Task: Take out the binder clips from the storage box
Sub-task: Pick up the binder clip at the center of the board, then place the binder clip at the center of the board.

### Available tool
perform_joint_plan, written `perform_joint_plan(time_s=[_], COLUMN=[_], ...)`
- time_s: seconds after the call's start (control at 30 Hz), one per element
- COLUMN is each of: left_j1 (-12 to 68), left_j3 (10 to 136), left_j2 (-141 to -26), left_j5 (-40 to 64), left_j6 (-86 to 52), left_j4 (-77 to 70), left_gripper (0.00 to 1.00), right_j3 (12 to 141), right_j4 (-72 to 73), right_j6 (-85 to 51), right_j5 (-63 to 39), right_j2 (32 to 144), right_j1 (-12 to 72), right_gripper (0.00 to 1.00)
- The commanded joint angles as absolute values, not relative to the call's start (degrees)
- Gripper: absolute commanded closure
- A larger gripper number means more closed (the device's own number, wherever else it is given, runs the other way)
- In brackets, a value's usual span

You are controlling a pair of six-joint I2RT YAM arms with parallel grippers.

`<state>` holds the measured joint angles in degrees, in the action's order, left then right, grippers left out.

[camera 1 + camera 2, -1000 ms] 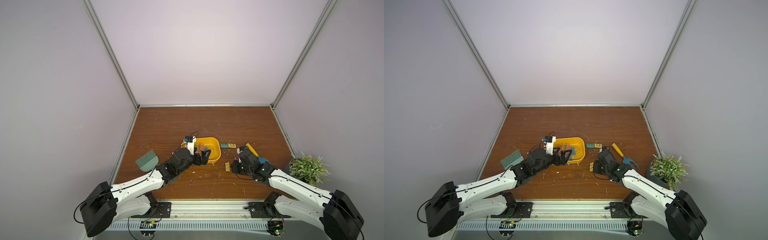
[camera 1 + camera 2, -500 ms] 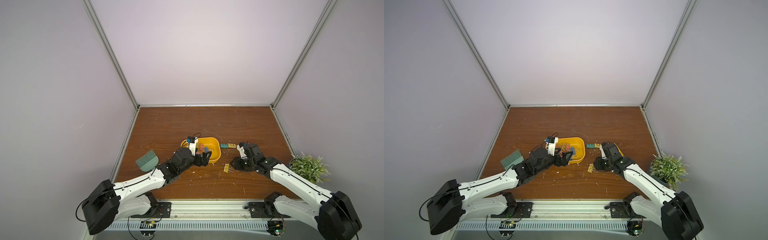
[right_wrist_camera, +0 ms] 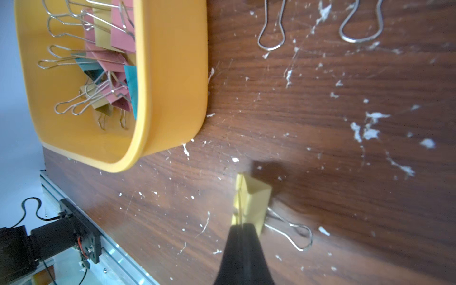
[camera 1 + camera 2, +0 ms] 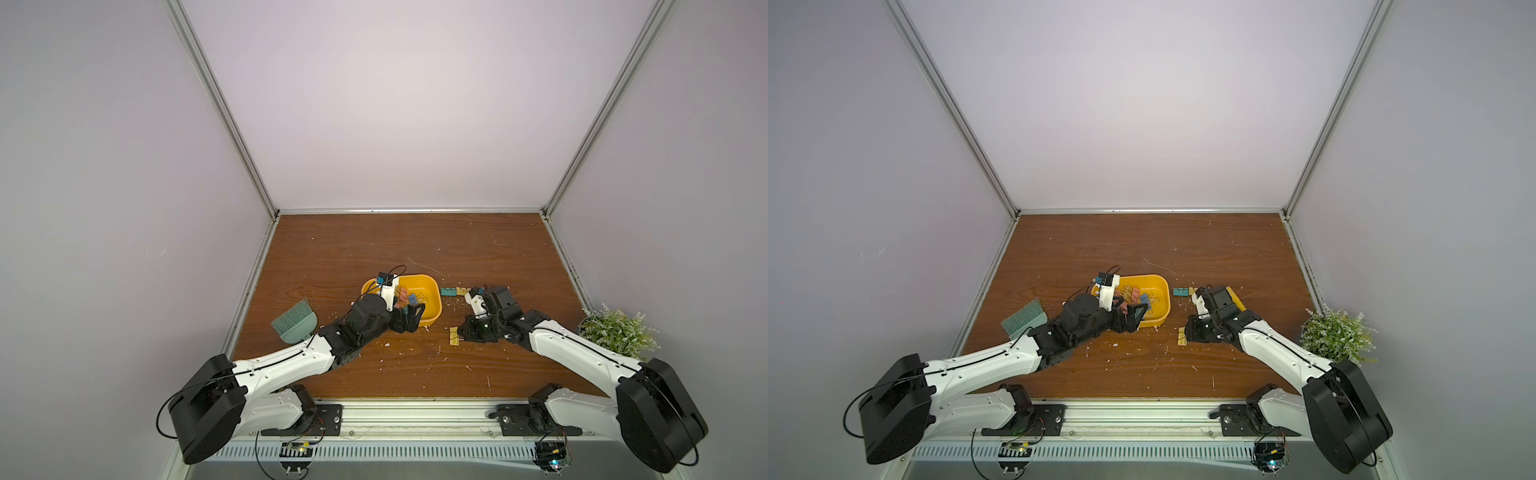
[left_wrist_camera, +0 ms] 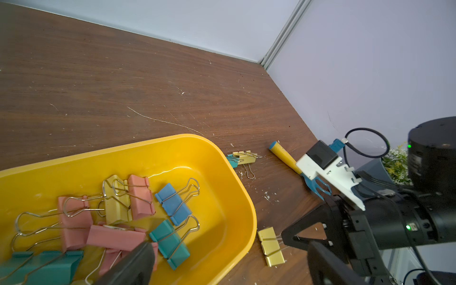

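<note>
Right wrist view: right fingers [image 3: 243,237] pinched fully together against a yellow clip [image 3: 254,199] on the table [image 3: 345,160], hold unclear; left wrist view: left fingers [image 5: 133,264] gape wide over binder clips [image 5: 138,197] heaped, interlocked, in the box [image 5: 222,158]. Lifting one could snag neighbours, dropping them or tugging the box.

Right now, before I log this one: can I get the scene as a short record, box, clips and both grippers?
storage box: yellow, on the table
binder clips in box: mixed pile, pink, yellow, blue, teal
clips out: yellow clip beside the box; teal and yellow pair farther back
left gripper: open, over the box's near edge
right gripper: shut, tips at the yellow clip; grip unclear
</note>
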<state>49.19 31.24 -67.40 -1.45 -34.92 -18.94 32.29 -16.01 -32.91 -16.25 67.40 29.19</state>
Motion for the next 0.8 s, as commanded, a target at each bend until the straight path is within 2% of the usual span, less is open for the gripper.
perform_joint_plan(time_s=[0.0, 0.17, 0.27, 0.47, 0.67, 0.77], left_j1=[49.79, 49.8, 49.77, 49.86, 50.0, 49.95], left_j3=[33.22, 33.36, 33.91, 39.03, 43.19, 43.72], left_j2=[-67.16, -67.81, -68.65, -73.45, -77.33, -77.83], left_j5=[-1.06, 0.48, 1.09, 0.75, -2.13, -3.16], left_j6=[-34.46, -35.42, -36.23, -36.45, -35.21, -33.93], left_j4=[-18.18, -19.92, -21.07, -21.78, -21.26, -22.16], left_gripper=[0.0, 0.0, 0.0, 0.0, 0.0, 0.0], right_j3=[32.25, 31.92, 31.12, 31.02, 30.91, 29.89], right_j4=[-16.79, -13.59, -8.37, -1.6, -0.57, 2.47], right_j6=[-35.6, -44.94, -50.55, -74.12, -88.5, -91.35], right_j5=[-10.22, 6.21, 11.74, 16.99, 22.94, 24.0], right_j2=[62.25, 49.66, 46.23, 54.22, 61.84, 64.7], right_j1=[28.12, 26.23, 24.1, 23.55, 23.55, 23.47], right_gripper=[1.0, 1.0, 1.0, 1.0, 1.0, 1.0])
